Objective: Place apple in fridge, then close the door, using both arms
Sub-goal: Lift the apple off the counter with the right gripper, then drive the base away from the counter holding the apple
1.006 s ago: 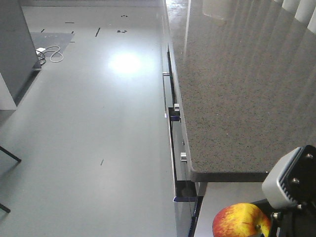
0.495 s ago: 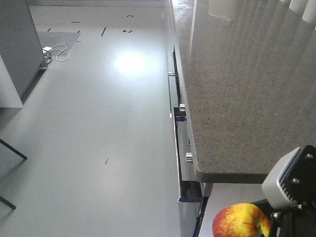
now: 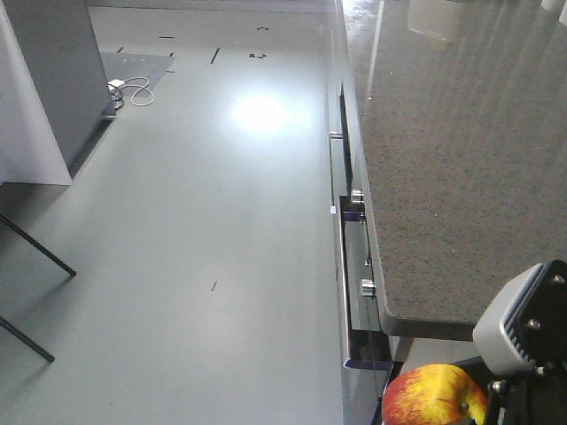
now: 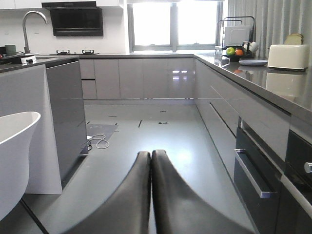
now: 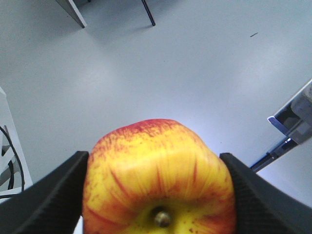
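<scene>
One apple (image 5: 156, 156), underside out of frame, in right claw (image 5: 154, 187).

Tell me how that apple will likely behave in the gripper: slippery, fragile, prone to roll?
The apple looks round and smooth-skinned, so probably slippery and apt to roll once released. The right gripper clamps it on opposite sides, so it likely holds. Hard squeezing might bruise it.

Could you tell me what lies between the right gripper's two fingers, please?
The apple sits there, touching both black fingers; the right wrist view shows it.
</scene>
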You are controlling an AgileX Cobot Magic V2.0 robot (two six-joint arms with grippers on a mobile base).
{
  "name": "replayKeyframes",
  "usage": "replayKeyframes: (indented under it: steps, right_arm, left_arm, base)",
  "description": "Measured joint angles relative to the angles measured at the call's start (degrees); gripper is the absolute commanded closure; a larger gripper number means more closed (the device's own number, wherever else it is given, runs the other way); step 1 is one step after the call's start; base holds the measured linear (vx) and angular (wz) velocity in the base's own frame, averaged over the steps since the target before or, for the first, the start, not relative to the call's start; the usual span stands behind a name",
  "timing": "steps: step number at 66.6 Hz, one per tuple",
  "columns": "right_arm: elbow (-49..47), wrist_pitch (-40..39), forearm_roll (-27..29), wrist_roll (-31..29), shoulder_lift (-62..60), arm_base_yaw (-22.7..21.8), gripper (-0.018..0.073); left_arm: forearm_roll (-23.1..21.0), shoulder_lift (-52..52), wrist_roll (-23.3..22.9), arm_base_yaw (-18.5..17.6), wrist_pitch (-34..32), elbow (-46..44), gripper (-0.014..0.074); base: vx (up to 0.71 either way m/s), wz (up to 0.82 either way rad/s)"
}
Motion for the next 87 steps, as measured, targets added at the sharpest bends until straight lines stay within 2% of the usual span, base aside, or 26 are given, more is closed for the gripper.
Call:
replayKeyframes:
  steps: [87]
  right_arm:
    - [0.00,0.36,0.00,0.00,0.00,0.00,0.0395]
  left_arm:
    - [0.00,0.00,0.00,0.00,0.00,0.00,0.0603]
  base:
    - [0.01,0.37]
